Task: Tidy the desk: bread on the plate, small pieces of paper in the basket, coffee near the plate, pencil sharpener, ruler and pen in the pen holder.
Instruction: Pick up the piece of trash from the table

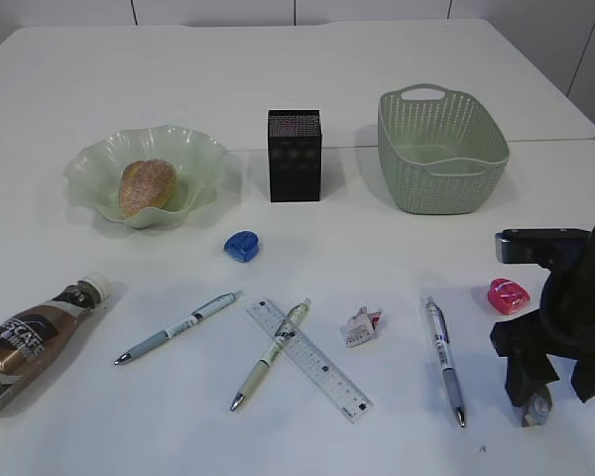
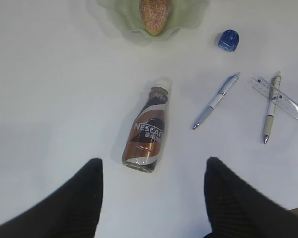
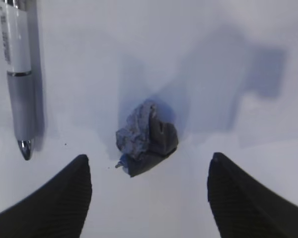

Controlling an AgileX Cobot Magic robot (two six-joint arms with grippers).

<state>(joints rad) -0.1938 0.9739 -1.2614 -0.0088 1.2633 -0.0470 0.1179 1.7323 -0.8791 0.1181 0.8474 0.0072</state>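
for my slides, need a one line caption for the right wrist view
Open right gripper poised above a crumpled grey paper scrap on the white table, a pen lying at left.

The coffee bottle [image 2: 146, 133], lying below the bread plate [image 2: 184, 20], reads "NESCAFÉ" in white on its brown label; the ruler's [image 1: 308, 359] markings are too small to read.

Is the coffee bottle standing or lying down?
Lying down: the coffee bottle rests on its side on the table, cap toward the plate.
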